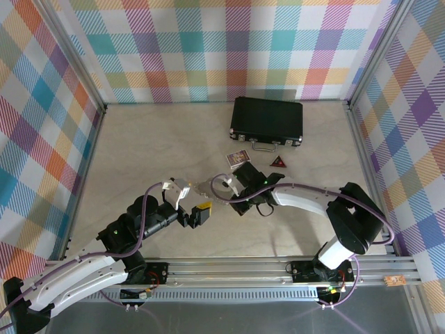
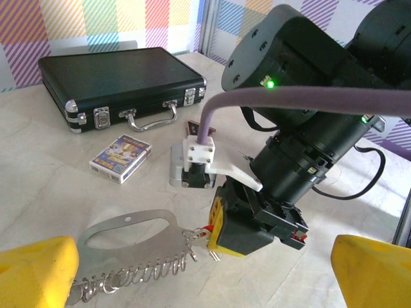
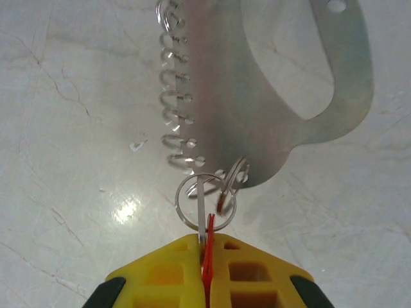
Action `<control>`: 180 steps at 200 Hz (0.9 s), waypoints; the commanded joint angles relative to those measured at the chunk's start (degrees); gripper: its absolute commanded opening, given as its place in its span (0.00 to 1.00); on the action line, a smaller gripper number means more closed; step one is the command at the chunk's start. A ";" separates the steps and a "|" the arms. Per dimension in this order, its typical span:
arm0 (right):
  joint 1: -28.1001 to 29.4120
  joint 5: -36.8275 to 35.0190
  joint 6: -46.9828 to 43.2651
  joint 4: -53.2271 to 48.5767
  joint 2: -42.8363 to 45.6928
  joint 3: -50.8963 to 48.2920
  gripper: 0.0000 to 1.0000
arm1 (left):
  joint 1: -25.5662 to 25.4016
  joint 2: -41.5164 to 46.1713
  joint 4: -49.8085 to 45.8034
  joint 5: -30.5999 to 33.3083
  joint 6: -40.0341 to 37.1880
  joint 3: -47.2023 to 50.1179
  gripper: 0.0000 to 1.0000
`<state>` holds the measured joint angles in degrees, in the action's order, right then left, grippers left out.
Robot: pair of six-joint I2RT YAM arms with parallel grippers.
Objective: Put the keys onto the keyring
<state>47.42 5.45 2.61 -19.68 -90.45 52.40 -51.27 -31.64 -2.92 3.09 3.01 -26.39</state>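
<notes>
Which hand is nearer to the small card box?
Right. The right hand is just below the card box in the top view; the left hand lies farther down-left.

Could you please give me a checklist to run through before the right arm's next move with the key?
1. Grip on the key: ok, its red head is pinched between the shut fingers of the right gripper.
2. The key's small ring at the edge of the keyring: ok, it overlaps a loop there.
3. Small ring actually threaded on: cannot tell.
4. Hold on the keyring: not ok, the left gripper is open, fingers wide apart.
5. The card box and the black case out of the way: ok, both lie apart beyond the keyring.
</notes>
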 commanded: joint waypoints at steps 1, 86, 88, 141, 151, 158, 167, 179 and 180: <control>-0.31 3.15 1.95 2.25 1.58 -1.87 0.00 | -0.24 0.35 -0.94 0.44 -0.60 -1.81 1.00; -0.30 6.15 5.03 3.48 2.12 -6.02 0.00 | -0.24 -1.03 -0.61 1.24 -0.63 -2.18 1.00; -0.28 6.17 5.08 3.50 2.19 -6.11 0.00 | -0.24 -1.05 -0.62 1.27 -0.63 -2.13 1.00; -0.31 5.71 6.46 2.98 3.18 -7.85 0.03 | -0.24 -0.31 -0.45 2.53 -0.78 -1.67 1.00; -0.31 5.96 6.61 2.90 3.09 -8.01 0.04 | -0.24 -0.40 -0.29 2.62 -0.72 -1.58 1.00; -0.31 6.14 6.59 2.78 3.04 -8.05 0.05 | -0.24 -0.44 -0.05 2.72 -0.63 -1.48 1.00; -0.31 6.24 6.58 2.49 3.13 -8.02 0.05 | -0.29 -0.57 0.19 2.77 -0.54 -1.30 1.00; -0.31 6.07 6.57 2.19 3.42 -8.15 0.07 | -0.28 -0.78 0.45 2.94 -0.29 -1.04 1.00; -0.31 6.07 6.60 2.19 3.47 -8.13 0.07 | -0.30 -0.79 0.45 2.96 -0.20 -0.99 1.00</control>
<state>47.31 10.17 8.43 -17.19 -88.77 44.86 -51.27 -32.77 -4.34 5.23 2.98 -27.16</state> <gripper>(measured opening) 0.061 0.998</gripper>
